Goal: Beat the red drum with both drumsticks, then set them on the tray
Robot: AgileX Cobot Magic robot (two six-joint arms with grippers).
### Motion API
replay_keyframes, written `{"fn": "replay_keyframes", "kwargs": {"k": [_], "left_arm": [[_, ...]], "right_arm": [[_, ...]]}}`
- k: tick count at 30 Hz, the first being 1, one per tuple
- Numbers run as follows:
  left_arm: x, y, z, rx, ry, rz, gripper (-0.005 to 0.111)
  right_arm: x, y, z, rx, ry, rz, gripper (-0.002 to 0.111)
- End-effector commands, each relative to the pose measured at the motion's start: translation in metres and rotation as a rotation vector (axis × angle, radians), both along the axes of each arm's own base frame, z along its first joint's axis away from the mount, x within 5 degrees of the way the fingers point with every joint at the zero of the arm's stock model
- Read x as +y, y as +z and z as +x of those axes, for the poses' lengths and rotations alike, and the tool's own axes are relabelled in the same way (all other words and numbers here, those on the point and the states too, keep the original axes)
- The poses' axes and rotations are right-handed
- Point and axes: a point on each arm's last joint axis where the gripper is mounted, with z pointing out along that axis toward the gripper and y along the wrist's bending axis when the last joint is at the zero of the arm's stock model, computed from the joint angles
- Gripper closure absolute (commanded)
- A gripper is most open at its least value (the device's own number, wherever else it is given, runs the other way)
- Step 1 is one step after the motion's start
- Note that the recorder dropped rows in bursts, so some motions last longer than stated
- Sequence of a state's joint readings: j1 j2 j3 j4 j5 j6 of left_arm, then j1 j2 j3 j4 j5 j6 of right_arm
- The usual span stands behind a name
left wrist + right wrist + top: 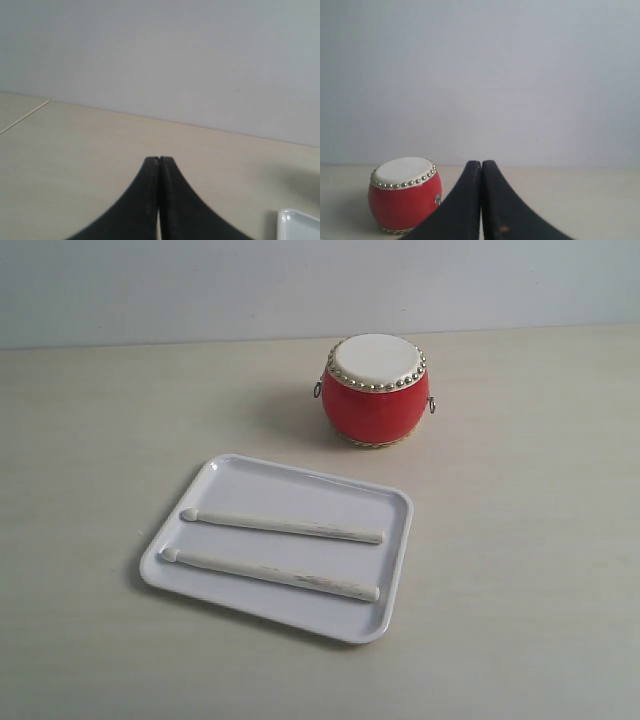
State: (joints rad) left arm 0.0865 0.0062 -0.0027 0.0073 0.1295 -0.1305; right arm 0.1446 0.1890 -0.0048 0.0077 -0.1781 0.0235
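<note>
The red drum (pixel 376 390) stands upright on the table behind the tray, cream skin up; it also shows in the right wrist view, red drum (pixel 404 195), beside my fingers. The white tray (pixel 230 475) lies in front of it and holds both drumsticks side by side: the far drumstick (pixel 285 526) and the near drumstick (pixel 272 573), rounded tips pointing left. Neither arm appears in the exterior view. My left gripper (pixel 159 159) is shut with nothing in it; a corner of the tray (pixel 299 226) shows beside it. My right gripper (pixel 481 162) is shut and empty too.
The pale wooden table (pixel 520 540) runs back to a plain grey-white wall (pixel 200 285). A table edge (pixel 25 116) shows in the left wrist view.
</note>
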Motion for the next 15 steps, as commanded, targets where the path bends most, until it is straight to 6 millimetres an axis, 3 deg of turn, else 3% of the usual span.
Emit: {"fn": "replay_keyframes", "kwargs": {"k": [1,8,15], "left_arm": [[0.0,-0.0002,-0.0004,-0.007,0.001,-0.004,0.107],[0.0,-0.0002,-0.0004,-0.007,0.001,-0.004,0.107],[0.0,-0.0002,-0.0004,-0.007,0.001,-0.004,0.107]], "right_arm": [[-0.0029,-0.0101,-0.0072,0.076,-0.029,-0.002,0.108],[-0.0038,-0.0108,-0.0155,0.05,-0.028,-0.006,0.108],[-0.0033,-0.011,-0.0155,0.07,-0.015,0.124,0.108]]}}
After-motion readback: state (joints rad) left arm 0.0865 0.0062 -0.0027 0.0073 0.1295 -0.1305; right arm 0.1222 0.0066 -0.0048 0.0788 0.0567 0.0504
